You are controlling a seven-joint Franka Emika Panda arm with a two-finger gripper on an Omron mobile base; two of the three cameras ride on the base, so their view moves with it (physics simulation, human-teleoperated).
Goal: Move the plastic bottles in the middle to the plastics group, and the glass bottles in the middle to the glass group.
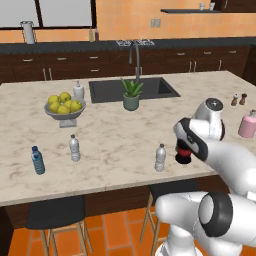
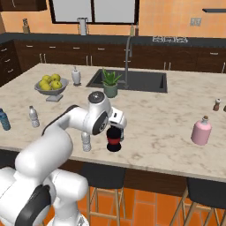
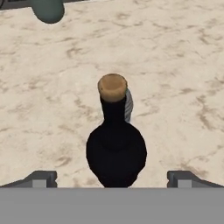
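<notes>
A dark glass bottle with a cork-coloured top and a red label band stands near the island counter's front edge. My gripper hangs just above it, open, with one fingertip on each side and nothing held. My hand partly hides the bottle. A clear plastic water bottle stands just left of it. The plastics group, a blue bottle and a clear one, is at the front left. The pink glass bottle stands at the right.
A bowl of lemons, a white dispenser, a potted plant and the sink lie further back. Salt and pepper shakers stand at the far right. Something grey and ribbed peeks from behind the dark bottle's neck.
</notes>
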